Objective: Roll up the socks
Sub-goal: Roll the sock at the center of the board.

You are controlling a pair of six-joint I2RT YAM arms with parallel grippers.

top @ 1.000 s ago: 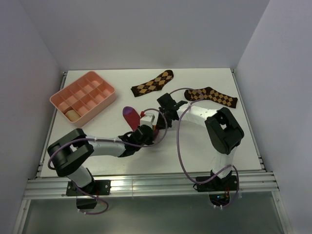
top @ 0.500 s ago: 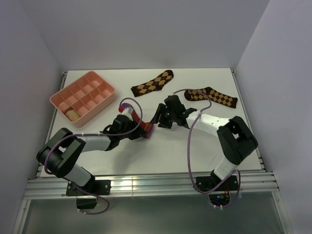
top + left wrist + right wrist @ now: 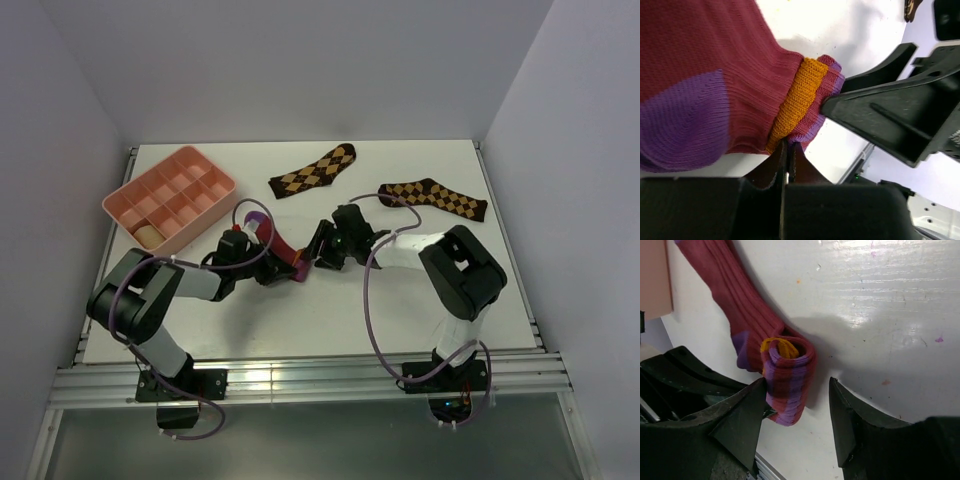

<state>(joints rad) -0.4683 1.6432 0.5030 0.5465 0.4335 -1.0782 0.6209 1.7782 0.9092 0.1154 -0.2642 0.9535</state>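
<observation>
The crimson sock (image 3: 272, 245) lies mid-table, its purple toe (image 3: 256, 219) pointing away from me. The orange cuff end is rolled into a short striped roll (image 3: 789, 377). My left gripper (image 3: 287, 269) is shut, pinching the lower edge of that cuff (image 3: 795, 102) between its fingertips (image 3: 788, 148). My right gripper (image 3: 318, 252) is open and straddles the roll, with its left finger against the fabric and only the right finger apart from it. A tan bundle (image 3: 148, 236) sits in a near compartment of the pink tray.
The pink divided tray (image 3: 226, 186) stands at the back left. Two dark brown argyle socks lie flat at the back, one in the middle (image 3: 313, 171) and one to the right (image 3: 433, 197). Both arms' cables loop over the table's middle.
My right gripper opened, let go of the rolled cuff and now straddles it. The left arm swung left, still pinching the cuff, and the sock shifted left with it.
</observation>
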